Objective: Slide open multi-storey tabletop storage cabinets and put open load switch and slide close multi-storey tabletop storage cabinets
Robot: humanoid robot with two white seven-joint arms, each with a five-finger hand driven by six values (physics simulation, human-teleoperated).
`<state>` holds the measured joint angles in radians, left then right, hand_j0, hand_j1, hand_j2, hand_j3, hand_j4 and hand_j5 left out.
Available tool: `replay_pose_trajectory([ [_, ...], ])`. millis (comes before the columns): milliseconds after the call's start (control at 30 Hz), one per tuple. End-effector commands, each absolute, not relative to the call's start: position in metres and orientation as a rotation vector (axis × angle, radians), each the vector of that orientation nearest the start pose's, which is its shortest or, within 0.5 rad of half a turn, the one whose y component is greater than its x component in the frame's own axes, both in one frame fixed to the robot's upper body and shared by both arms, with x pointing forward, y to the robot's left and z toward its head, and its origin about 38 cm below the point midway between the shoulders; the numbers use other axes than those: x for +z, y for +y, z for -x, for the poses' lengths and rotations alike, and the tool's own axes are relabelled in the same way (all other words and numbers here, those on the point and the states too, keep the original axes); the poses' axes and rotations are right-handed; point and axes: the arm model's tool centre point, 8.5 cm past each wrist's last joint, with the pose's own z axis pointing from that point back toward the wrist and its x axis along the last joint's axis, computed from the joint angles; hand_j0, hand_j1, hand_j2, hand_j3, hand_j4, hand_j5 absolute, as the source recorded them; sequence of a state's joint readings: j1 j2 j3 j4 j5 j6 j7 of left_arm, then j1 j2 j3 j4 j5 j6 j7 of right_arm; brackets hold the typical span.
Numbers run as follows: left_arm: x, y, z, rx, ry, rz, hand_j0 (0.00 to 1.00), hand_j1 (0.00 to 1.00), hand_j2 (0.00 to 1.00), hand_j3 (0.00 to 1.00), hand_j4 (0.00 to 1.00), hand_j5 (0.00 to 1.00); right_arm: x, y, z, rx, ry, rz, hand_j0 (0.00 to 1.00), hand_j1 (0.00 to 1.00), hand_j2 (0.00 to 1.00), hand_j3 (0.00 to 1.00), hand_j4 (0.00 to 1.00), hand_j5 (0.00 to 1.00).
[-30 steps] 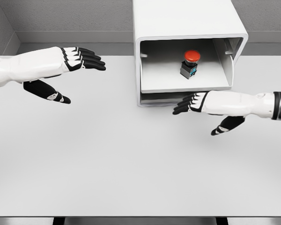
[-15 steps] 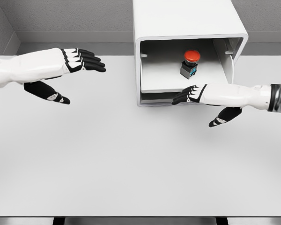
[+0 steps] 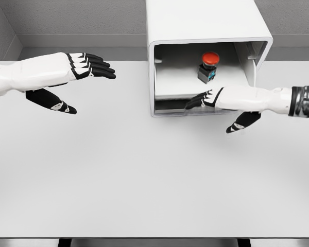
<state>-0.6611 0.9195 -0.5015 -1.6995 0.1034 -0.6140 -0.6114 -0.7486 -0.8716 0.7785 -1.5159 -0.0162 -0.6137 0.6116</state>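
The right hand (image 3: pixel 211 98), fingers flat and holding nothing, has moved up against the front edge of the drawer tray in the white cabinet (image 3: pixel 208 31), pushing it (with the red-capped load switch (image 3: pixel 209 66) inside) slightly inward, so closing has probably begun, while the left hand (image 3: pixel 67 77) hovers open well apart.

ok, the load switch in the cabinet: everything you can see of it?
The load switch is a small unit with a round red mushroom cap on a dark, boxy body that shows a bit of blue on its front face. It looks like plastic. It stands upright on the white tray inside the open white cabinet, right of the tray's centre, clear of the walls. Nothing holds it: the right hand, fingers extended, is at the tray's front edge below it.
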Motion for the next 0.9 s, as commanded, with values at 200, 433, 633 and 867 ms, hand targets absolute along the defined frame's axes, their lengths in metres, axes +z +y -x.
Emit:
replay_pose_trajectory([
  [200, 0.325, 0.279, -0.39, 2.581, 2.479, 0.147, 1.0, 1.0, 1.0, 1.0, 1.0, 1.0, 0.228, -0.267, -0.438, 1.992, -1.543, 0.021, 1.0, 1.0, 1.0, 1.0, 1.0, 1.0],
  [433, 0.325, 0.279, -0.39, 2.583, 2.479, 0.15, 1.0, 1.0, 1.0, 1.0, 1.0, 1.0, 0.262, -0.263, -0.396, 2.153, -1.57, 0.036, 1.0, 1.0, 1.0, 1.0, 1.0, 1.0],
  [633, 0.322, 0.286, -0.389, 2.618, 2.467, 0.161, 1.0, 1.0, 1.0, 1.0, 1.0, 1.0, 0.257, -0.31, -0.383, 2.03, -1.515, 0.039, 1.0, 1.0, 1.0, 1.0, 1.0, 1.0],
  [867, 0.311, 0.289, -0.388, 2.648, 2.475, 0.136, 1.0, 1.0, 1.0, 1.0, 1.0, 1.0, 0.254, -0.322, -0.378, 1.966, -1.51, -0.003, 1.0, 1.0, 1.0, 1.0, 1.0, 1.0],
])
